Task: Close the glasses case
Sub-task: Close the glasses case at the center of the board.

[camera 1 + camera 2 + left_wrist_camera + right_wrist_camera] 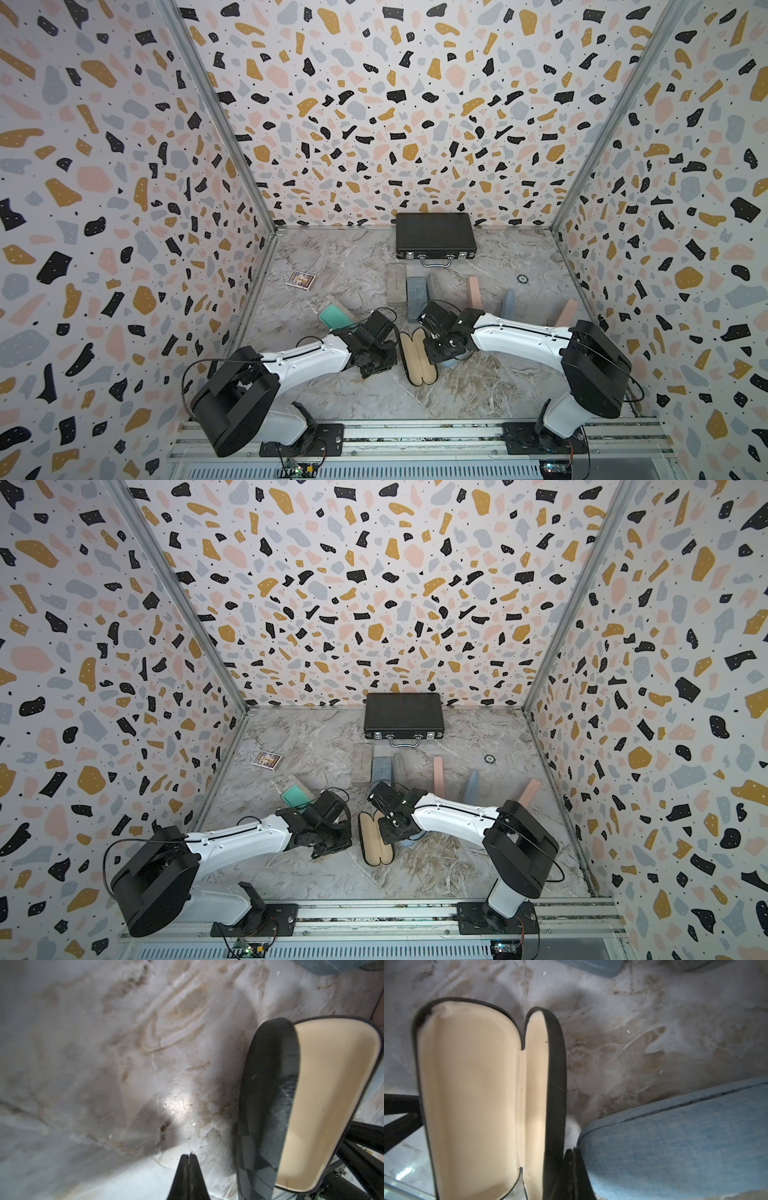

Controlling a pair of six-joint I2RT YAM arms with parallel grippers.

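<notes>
The glasses case (417, 360) (376, 842) lies open on the marble table between both arms, black outside with beige lining facing up. My left gripper (375, 368) (189, 1155) is shut and empty, low over the table just left of the case's black shell (268, 1095). Each half shows its beige lining (324, 1095). My right gripper (441, 358) (573, 1151) is shut too, its tips wedged between the case's right wall (555, 1084) and a light blue fabric case (675, 1136). Both beige halves (471, 1095) lie spread apart in the right wrist view.
A black briefcase (435, 235) stands at the back wall. Several other cases lie across the middle: grey (396, 284), blue-grey (417, 297), pink (473, 291), blue (508, 303), pink (566, 312). A teal case (333, 317) and a small card box (300, 279) lie at left.
</notes>
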